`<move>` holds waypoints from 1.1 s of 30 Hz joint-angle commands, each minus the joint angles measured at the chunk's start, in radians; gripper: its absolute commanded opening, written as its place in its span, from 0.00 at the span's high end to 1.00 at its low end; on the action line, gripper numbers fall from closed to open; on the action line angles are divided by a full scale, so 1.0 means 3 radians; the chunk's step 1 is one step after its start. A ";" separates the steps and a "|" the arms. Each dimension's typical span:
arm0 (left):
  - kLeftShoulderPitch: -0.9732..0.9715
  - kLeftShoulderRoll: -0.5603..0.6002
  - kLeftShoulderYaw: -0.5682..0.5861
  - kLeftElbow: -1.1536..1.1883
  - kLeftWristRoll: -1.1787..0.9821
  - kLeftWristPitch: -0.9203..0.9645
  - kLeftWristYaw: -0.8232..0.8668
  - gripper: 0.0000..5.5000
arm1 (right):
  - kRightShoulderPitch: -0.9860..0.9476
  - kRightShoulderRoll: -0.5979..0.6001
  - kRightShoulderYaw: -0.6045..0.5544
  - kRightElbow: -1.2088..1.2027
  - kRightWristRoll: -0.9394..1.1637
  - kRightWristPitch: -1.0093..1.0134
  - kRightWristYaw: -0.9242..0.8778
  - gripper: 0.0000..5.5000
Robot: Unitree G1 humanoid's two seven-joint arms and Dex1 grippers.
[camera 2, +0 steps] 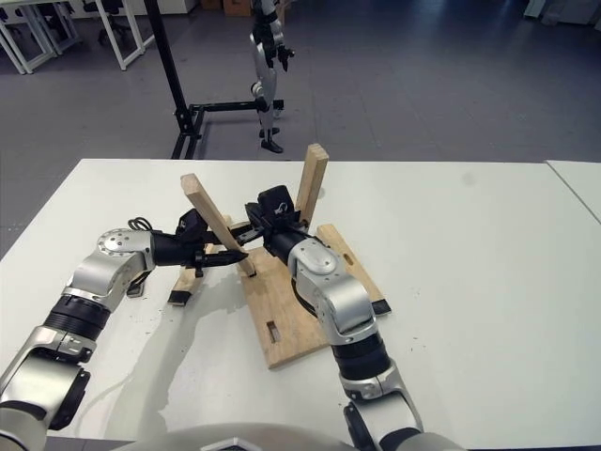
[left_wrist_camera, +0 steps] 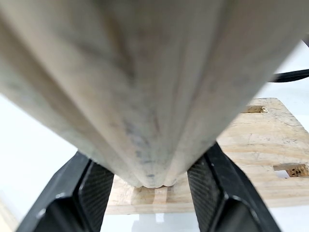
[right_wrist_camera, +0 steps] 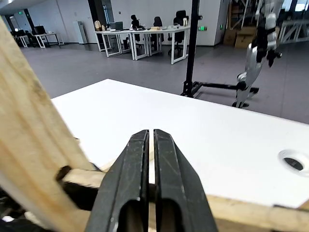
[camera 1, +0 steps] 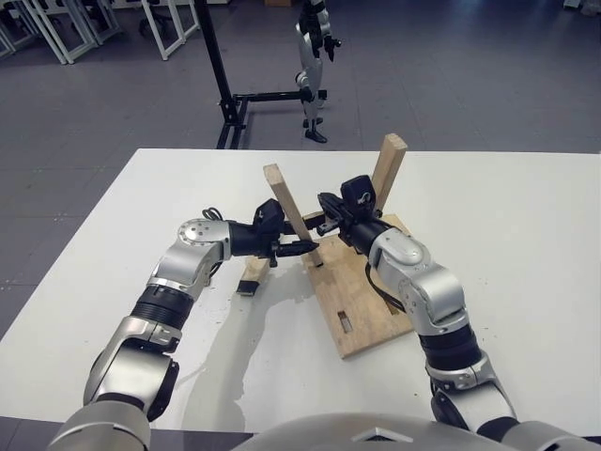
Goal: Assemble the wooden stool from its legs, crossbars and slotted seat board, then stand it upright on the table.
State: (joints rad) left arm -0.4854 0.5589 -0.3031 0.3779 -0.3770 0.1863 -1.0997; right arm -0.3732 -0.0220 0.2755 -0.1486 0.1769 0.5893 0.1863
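Observation:
The slotted seat board [camera 1: 366,299] lies flat on the white table [camera 1: 526,244]. Two wooden legs rise from it at a tilt, one on the left [camera 1: 285,199] and one farther back [camera 1: 389,167]. My left gripper [camera 1: 304,248] is shut on the lower part of the left leg [left_wrist_camera: 145,87], with a black finger [left_wrist_camera: 94,191] on each side. My right gripper [camera 1: 323,224] sits between the two legs well above the board, its fingers [right_wrist_camera: 137,159] pressed together. A crossbar [right_wrist_camera: 79,176] is up in the air beside the leg [right_wrist_camera: 34,145].
Another wooden piece with a black foot [camera 1: 250,278] lies on the table left of the board. A black foot [camera 2: 380,307] pokes out at the board's right edge. The table's right half is bare. A black stand [camera 1: 230,94] and a small humanoid figure [camera 1: 313,56] are on the floor beyond.

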 commanded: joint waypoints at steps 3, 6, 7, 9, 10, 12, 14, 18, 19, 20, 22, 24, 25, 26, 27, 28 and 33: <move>0.0419 0.0145 -0.0413 0.0267 0.0652 0.0273 0.0135 0.62 | 0.0140 0.0084 -0.0282 -0.0154 0.0331 0.0467 0.0042 0.97; 0.0443 0.0129 -0.0424 0.0322 0.0671 0.0223 0.0154 0.62 | -0.0193 0.0305 -0.0557 -0.0677 0.0824 0.0866 -0.0020 0.97; 0.0461 0.0130 -0.0426 0.0330 0.0675 0.0205 0.0158 0.62 | -0.0330 0.0344 -0.0688 -0.0800 0.0966 0.1002 -0.0072 0.97; 0.0476 0.0117 -0.0419 0.0352 0.0672 0.0181 0.0175 0.62 | -0.0563 0.0349 -0.0927 -0.0942 0.1132 0.1189 -0.0194 0.97; 0.0478 0.0105 -0.0406 0.0365 0.0661 0.0181 0.0189 0.62 | -0.0667 0.0341 -0.1040 -0.0995 0.1197 0.1264 -0.0261 0.97; 0.0513 0.0103 -0.0400 0.0367 0.0637 0.0187 0.0182 0.62 | -0.0954 0.0299 -0.1303 -0.1088 0.1341 0.1394 -0.0415 0.97; 0.0616 0.0145 -0.0416 0.0298 0.0605 0.0220 0.0132 0.62 | -0.1329 0.0169 -0.1631 -0.1121 0.1427 0.1426 -0.0586 0.97; 0.0724 0.0200 -0.0403 0.0262 0.0540 0.0313 0.0080 0.62 | -0.1976 -0.0338 -0.2400 -0.0893 0.1336 0.1176 -0.1042 0.97; 0.0746 0.0220 -0.0411 0.0243 0.0529 0.0339 0.0055 0.62 | -0.1985 -0.0493 -0.2527 -0.0779 0.1196 0.1055 -0.1134 0.97; 0.0750 0.0233 -0.0420 0.0248 0.0527 0.0348 0.0030 0.62 | -0.1841 -0.0662 -0.2596 -0.0623 0.1005 0.0969 -0.1200 0.97; 0.0752 0.0249 -0.0411 0.0260 0.0516 0.0351 0.0018 0.62 | -0.1299 -0.0863 -0.2453 -0.0330 0.0665 0.0861 -0.1165 0.97; 0.0742 0.0247 -0.0403 0.0251 0.0490 0.0367 0.0024 0.62 | -0.0801 -0.0977 -0.2209 -0.0045 0.0379 0.0714 -0.1068 0.97; 0.0728 0.0236 -0.0404 0.0241 0.0478 0.0380 0.0027 0.62 | -0.0530 -0.1052 -0.2075 0.0247 0.0203 0.0615 -0.1022 0.97; 0.0715 0.0229 -0.0407 0.0232 0.0471 0.0389 0.0026 0.62 | -0.0331 -0.1102 -0.1967 0.0491 0.0069 0.0547 -0.0981 0.97; 0.0709 0.0226 -0.0412 0.0216 0.0466 0.0399 0.0023 0.62 | -0.0189 -0.1094 -0.1873 0.0695 -0.0013 0.0500 -0.0944 0.97; 0.0707 0.0229 -0.0414 0.0199 0.0460 0.0407 0.0016 0.62 | -0.0135 -0.1030 -0.1736 0.0818 -0.0064 0.0503 -0.0911 0.97; 0.0738 0.0238 -0.0432 0.0143 0.0442 0.0424 0.0022 0.62 | -0.0509 -0.0021 -0.0302 -0.0281 0.0823 0.0912 0.0120 0.97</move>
State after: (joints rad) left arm -0.4406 0.5871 -0.3008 0.3367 -0.4094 0.1620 -1.0803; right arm -0.4219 -0.1661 -0.0342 0.0113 0.2177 0.7818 0.0245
